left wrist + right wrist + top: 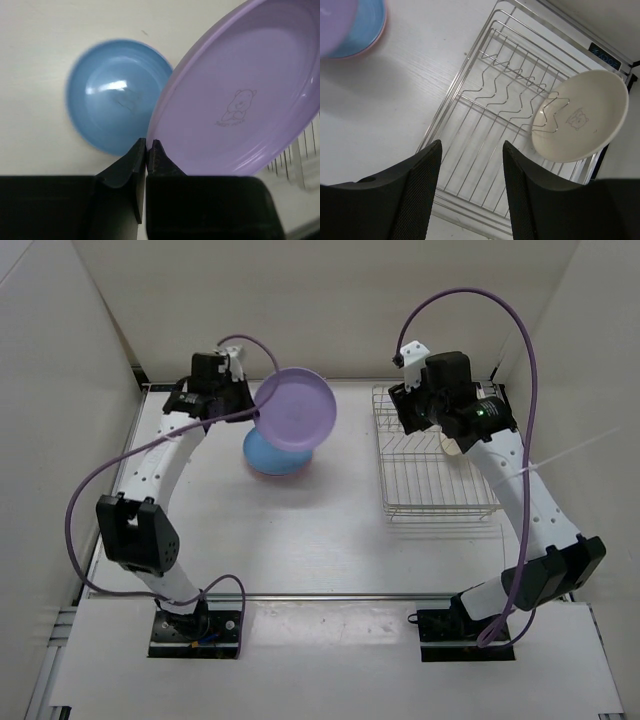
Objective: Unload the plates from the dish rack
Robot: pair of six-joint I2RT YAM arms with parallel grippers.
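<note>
Top external view first: left end effector (149, 148) clamped tight on the rim of the purple plate (295, 410), held tilted over the blue plate (272, 455) on the counter (330, 540) at the far left, likely so as to stack it there. Edge grip, with only a thin rim to pinch. On the right, right end effector (472, 150) spread apart, empty, hovering above the dish rack (430, 490). Cream plate (580, 122) leaning against the prongs inside, rim exposed for a grab next

Open table (340, 540) is left between blue plate (260, 454), overhung by purple plate (296, 408), far left, and dish rack (430, 490) holding cream plate (580, 117), right.
</note>
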